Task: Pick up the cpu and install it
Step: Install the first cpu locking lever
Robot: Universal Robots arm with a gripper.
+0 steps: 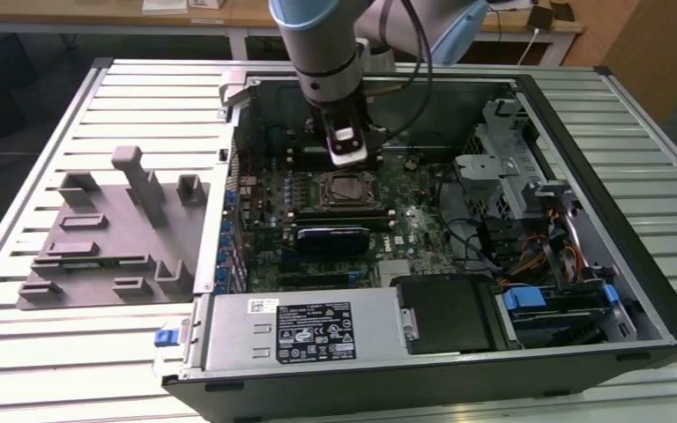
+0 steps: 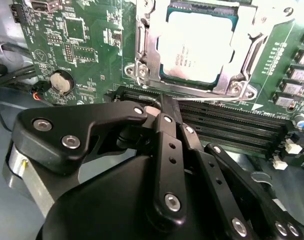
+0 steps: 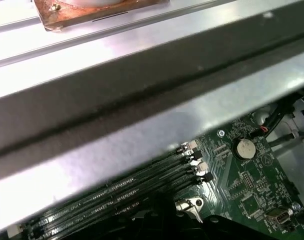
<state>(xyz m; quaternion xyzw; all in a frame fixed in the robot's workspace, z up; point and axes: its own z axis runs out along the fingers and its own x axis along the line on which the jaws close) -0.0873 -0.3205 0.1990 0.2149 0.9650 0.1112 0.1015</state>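
A: Where did the arm stand?

B: Over the open computer case [image 1: 574, 176], which lay on its side on the slatted metal table [image 1: 68, 335]. The gripper [image 1: 352, 159] hung low over the green motherboard [image 1: 315, 238], just behind the socket [image 1: 347, 189] in the exterior view.

A: And the cpu?

B: Seated in the socket. In the second wrist view the cpu [image 2: 197, 45] lay flat, silvery top up, inside the metal socket frame [image 2: 141, 65]. It was apart from the gripper, with black memory slots [image 2: 232, 125] between the two.

A: Fingers?

B: In the second wrist view the fingers [image 2: 164, 125] looked drawn together, with nothing between them. The gripper [image 2: 159, 112] pointed toward the socket's edge.

A: Anything else?

B: A round coin battery [image 2: 60, 81] sat on the board to one side of the socket. On the table, to the exterior view's left of the case, a grey plastic fixture [image 1: 109, 233] stood well apart from the arm.
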